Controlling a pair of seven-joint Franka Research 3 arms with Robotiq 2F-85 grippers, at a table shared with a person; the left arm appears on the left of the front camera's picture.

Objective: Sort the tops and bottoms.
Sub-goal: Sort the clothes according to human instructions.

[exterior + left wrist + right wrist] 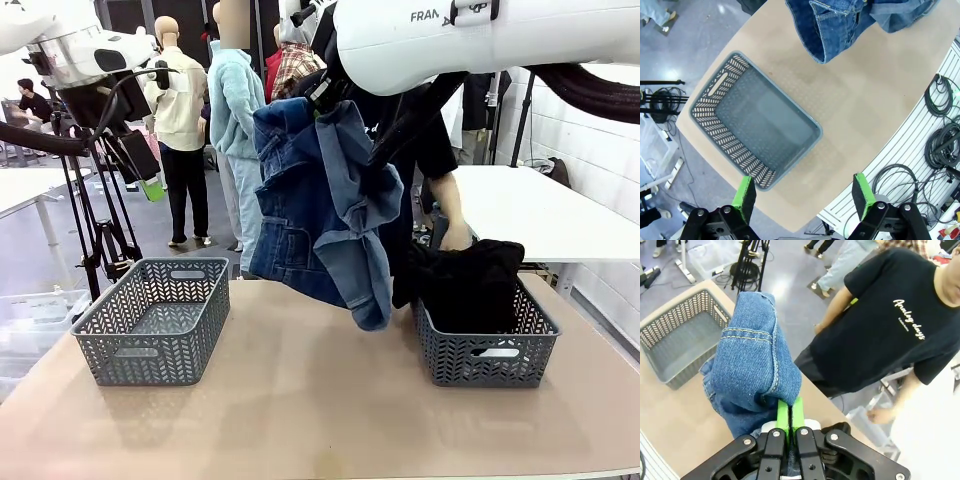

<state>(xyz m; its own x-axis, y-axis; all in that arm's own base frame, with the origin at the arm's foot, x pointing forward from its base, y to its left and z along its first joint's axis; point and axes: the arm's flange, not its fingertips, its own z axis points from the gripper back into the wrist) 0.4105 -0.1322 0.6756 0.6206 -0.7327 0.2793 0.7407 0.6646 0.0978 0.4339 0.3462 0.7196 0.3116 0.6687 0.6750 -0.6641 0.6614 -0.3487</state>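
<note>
Right gripper [790,412] has its fingers clenched on the denim garment [325,205], which hangs in the air above the bench [310,400] between two grey baskets. A black garment [470,280] fills the right basket [485,360]. Left gripper [802,192] fingers stand released above the left basket [757,120].

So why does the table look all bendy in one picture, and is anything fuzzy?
In the left wrist view the wide lens curves the table edges and skews the empty grey basket. In the front view the hanging denim garment is sharp and casts a soft shadow on the tabletop. In the right wrist view the denim fills the near centre, and the person's hand looks slightly blurred.
</note>
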